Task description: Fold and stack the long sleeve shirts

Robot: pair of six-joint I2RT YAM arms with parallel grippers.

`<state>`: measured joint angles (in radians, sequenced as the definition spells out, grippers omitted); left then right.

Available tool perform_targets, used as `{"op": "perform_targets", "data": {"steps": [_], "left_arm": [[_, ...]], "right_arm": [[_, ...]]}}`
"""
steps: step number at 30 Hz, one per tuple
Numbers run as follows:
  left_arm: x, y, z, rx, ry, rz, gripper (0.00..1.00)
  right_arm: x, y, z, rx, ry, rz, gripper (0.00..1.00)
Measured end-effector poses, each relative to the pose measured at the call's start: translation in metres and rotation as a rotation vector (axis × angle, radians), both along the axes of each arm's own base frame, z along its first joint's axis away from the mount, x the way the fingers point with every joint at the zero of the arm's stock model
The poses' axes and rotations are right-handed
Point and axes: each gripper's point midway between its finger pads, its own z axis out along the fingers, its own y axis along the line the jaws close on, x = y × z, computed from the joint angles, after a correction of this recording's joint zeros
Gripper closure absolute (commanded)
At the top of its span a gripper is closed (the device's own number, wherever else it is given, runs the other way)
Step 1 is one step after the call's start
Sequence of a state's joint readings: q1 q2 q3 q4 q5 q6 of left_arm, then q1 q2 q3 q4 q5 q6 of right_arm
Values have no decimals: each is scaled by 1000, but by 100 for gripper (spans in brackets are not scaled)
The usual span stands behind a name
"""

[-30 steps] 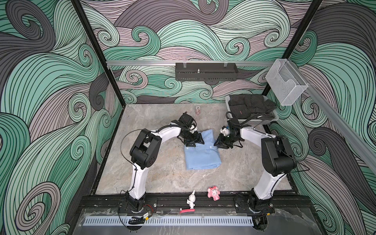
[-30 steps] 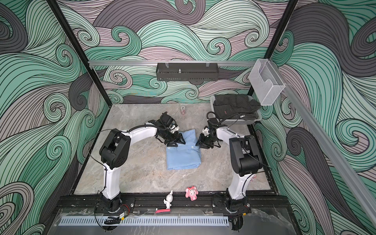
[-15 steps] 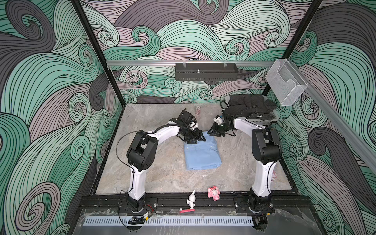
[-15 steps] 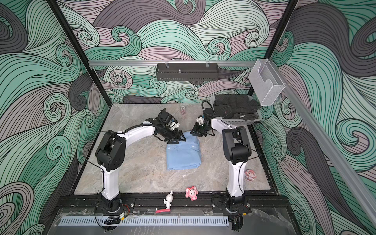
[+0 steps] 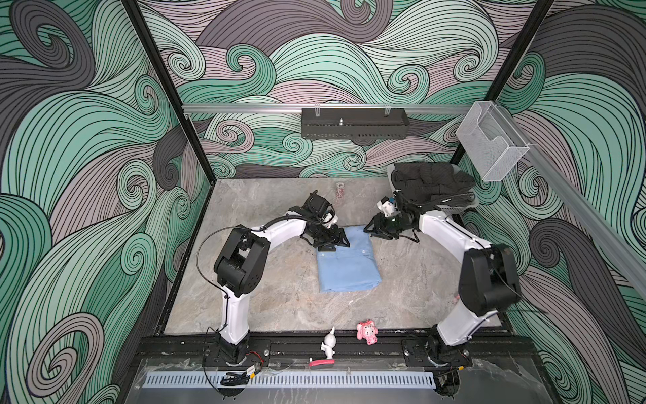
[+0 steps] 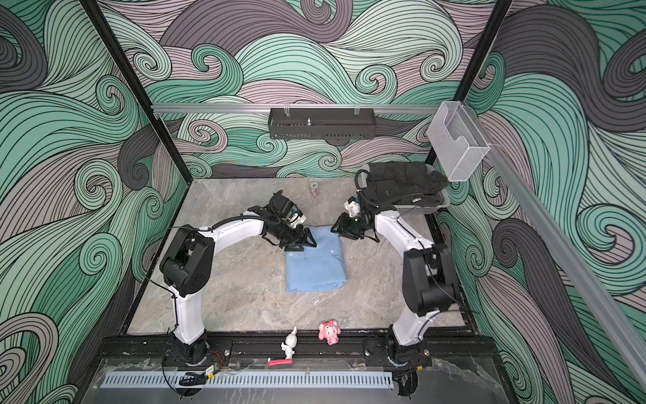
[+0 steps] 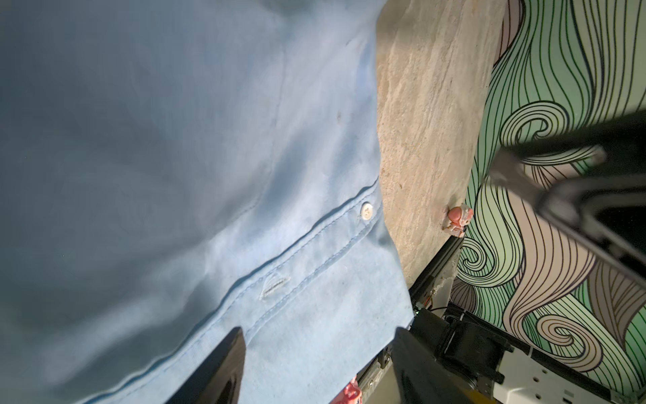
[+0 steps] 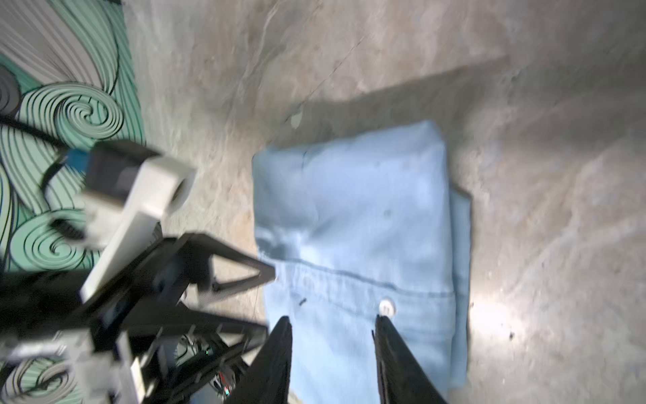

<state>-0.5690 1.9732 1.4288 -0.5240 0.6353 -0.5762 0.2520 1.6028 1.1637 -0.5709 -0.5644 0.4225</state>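
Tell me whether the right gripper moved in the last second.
Yes. The right gripper has moved away from the pink pig toy, toward the basket of dark clothes, and is now at the far corner of the light-blue shirt.

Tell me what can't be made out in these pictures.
- Shirt: far corner hidden under left gripper in both top views.
- Right gripper: right wrist view is blurred, so contact with the shirt is unclear.
- Small object at the back: too small to identify in both top views.
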Motion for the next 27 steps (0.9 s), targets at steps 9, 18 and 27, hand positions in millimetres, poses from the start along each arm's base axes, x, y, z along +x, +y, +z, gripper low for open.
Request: {"op": "perform_targets", "data": {"steps": [9,18,27], "left_arm": [[7,8,-40,38,80,37,34],[12,39,-47,36,115,103,34],[19,98,-46,80,127,223,30]], "right_arm": [[-120,2,-88,-31,313,31,79],[-106,2,-115,-100,390,42,80],[-55,61,-111,-108,310,184,79]]}}
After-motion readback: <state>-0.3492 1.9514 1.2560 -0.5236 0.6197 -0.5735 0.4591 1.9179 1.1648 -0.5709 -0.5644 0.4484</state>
